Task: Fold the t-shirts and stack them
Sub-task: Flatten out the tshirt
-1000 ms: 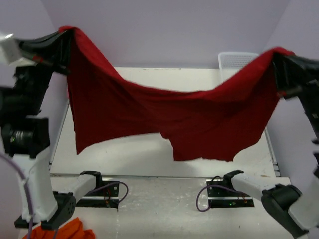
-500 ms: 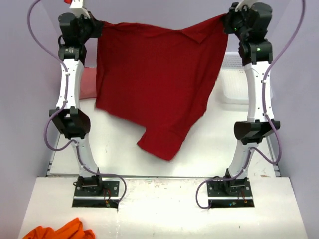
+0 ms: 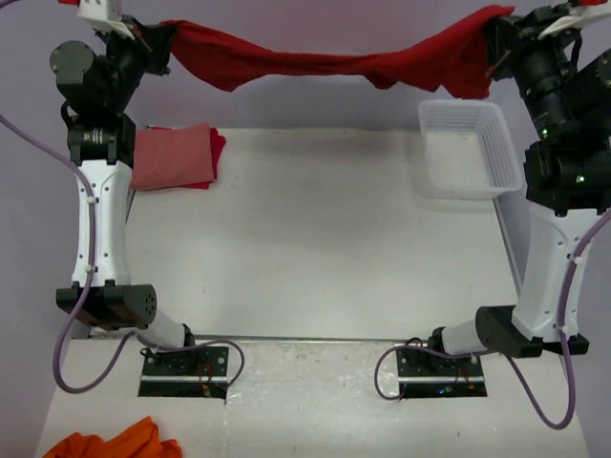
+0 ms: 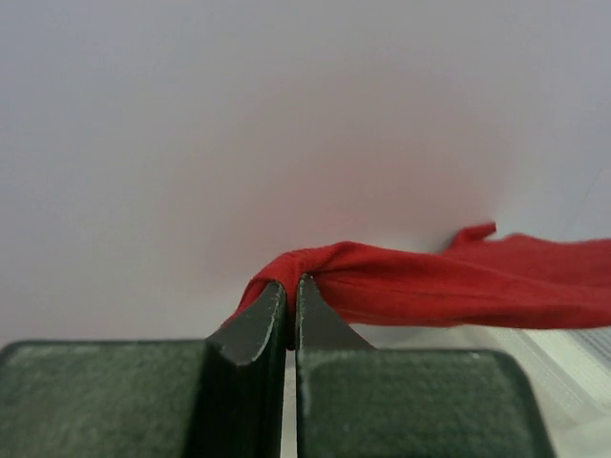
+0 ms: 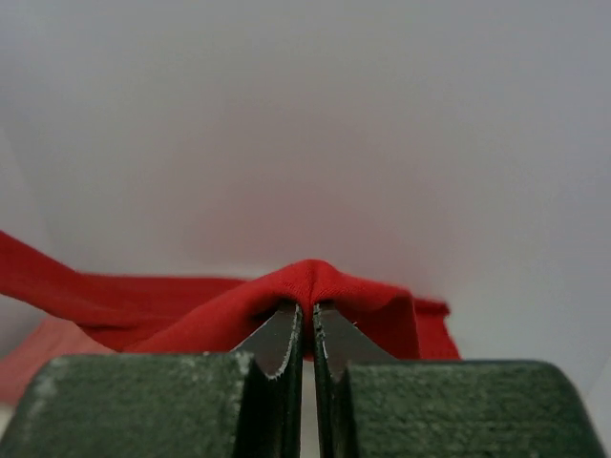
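Observation:
The big dark red t-shirt (image 3: 325,59) hangs stretched between my two grippers, high near the back wall. My left gripper (image 3: 158,36) is shut on its left end; the left wrist view shows the gripper (image 4: 292,286) pinching the cloth (image 4: 449,281). My right gripper (image 3: 492,38) is shut on its right end; the right wrist view shows the gripper (image 5: 307,310) with the cloth (image 5: 200,310) draped over it. A folded salmon-pink t-shirt (image 3: 172,156) lies at the table's back left, on a brighter red t-shirt edge (image 3: 218,148).
A white mesh basket (image 3: 463,148) sits at the back right of the table. An orange cloth (image 3: 110,444) lies at the bottom left, in front of the arm bases.
Both arms have swung the dark red shirt back: it hung spread open over the table, and now is a taut horizontal band near the back wall. The folded pink shirt now shows.

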You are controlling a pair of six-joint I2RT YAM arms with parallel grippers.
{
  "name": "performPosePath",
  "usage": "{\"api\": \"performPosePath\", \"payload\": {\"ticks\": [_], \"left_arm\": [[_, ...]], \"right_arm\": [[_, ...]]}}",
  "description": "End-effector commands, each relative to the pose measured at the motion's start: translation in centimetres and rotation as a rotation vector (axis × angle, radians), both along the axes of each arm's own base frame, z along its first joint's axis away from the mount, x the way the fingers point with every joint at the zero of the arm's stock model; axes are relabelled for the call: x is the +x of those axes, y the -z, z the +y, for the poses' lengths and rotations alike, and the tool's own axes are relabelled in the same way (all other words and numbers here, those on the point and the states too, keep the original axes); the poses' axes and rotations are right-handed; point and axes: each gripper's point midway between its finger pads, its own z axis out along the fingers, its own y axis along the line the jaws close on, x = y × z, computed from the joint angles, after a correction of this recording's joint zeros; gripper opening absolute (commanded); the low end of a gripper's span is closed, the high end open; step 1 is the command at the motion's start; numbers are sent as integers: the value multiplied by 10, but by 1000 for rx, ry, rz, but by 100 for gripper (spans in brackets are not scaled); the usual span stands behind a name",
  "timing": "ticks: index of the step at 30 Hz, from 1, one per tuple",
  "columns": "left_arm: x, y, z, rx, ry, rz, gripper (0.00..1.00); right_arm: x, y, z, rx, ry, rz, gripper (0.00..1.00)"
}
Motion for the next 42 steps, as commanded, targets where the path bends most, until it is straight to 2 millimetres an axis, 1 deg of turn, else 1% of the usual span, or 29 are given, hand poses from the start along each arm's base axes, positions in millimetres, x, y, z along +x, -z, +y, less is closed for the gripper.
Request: {"api": "performPosePath", "payload": {"ticks": [1, 2, 3, 4, 5, 6, 8, 9, 10, 11, 12, 13, 14, 15, 17, 19, 20, 24, 30, 32, 33, 35, 36, 37, 38, 39, 40, 41, 42], "left_arm": [[12, 92, -5, -41, 18, 224, 0], [11, 121, -5, -54, 19, 303, 0], [11, 175, -7, -61, 26, 429, 0], [2, 192, -9, -66, 21, 470, 0], [-5, 218, -9, -74, 15, 530, 0], [-19, 273, -10, -98, 4, 678, 0], [-45, 314, -14, -103, -10, 798, 0], [-68, 363, -16, -97, -37, 917, 0], [-86, 365, -30, -59, -44, 908, 0], [-101, 375, -35, -48, -45, 930, 0], [-126, 404, -40, -48, -56, 1015, 0], [-141, 396, -42, -43, -70, 985, 0], [-162, 417, -40, -73, -90, 1052, 0], [-174, 408, -43, -100, -64, 1016, 0], [-196, 420, -39, -126, -95, 1070, 0], [-210, 418, -40, -121, -113, 1077, 0], [-218, 410, -41, -147, -124, 1113, 0], [-228, 401, -47, -237, -123, 1169, 0], [-235, 422, -49, -249, -142, 1263, 0], [-231, 419, -50, -256, -136, 1256, 0], [-228, 415, -51, -252, -127, 1236, 0], [-209, 393, -56, -238, -79, 1132, 0], [-200, 383, -56, -231, -75, 1090, 0], [-181, 350, -60, -217, -37, 973, 0], [-165, 342, -64, -193, -20, 946, 0], [-150, 327, -65, -180, -19, 896, 0], [-126, 280, -65, -165, -10, 758, 0], [-98, 287, -66, -126, -29, 771, 0], [-76, 278, -64, -98, -59, 744, 0]], "right_arm": [[41, 136, 23, 14, -79, 399, 0], [40, 158, 22, 46, -61, 448, 0], [25, 204, 24, 55, -71, 533, 0], [16, 218, 27, 67, -75, 555, 0], [7, 239, 27, 82, -66, 596, 0], [-11, 271, 31, 119, -71, 669, 0], [-37, 315, 28, 196, -18, 838, 0], [-52, 345, 35, 249, -6, 931, 0], [-76, 347, 33, 266, 28, 941, 0], [-87, 353, 36, 267, 36, 941, 0], [-99, 366, 37, 289, 60, 975, 0], [-117, 367, 34, 317, 64, 987, 0], [-124, 378, 32, 338, 75, 1010, 0], [-130, 384, 24, 332, 113, 1015, 0], [-141, 397, 16, 327, 154, 1043, 0], [-155, 420, 14, 302, 177, 1133, 0], [-161, 433, 14, 296, 183, 1173, 0], [-176, 453, 8, 317, 212, 1198, 0], [-176, 457, 6, 283, 237, 1239, 0], [-173, 456, 5, 263, 235, 1231, 0], [-166, 450, 7, 268, 220, 1199, 0], [-152, 434, 9, 244, 189, 1120, 0], [-135, 425, 12, 234, 181, 1081, 0], [-123, 416, 13, 218, 174, 1050, 0], [-99, 382, 15, 192, 154, 930, 0], [-83, 365, 14, 177, 168, 879, 0], [-58, 364, 18, 119, 168, 878, 0], [-36, 327, 23, 116, 149, 784, 0], [-9, 303, 27, 111, 146, 685, 0]]}}
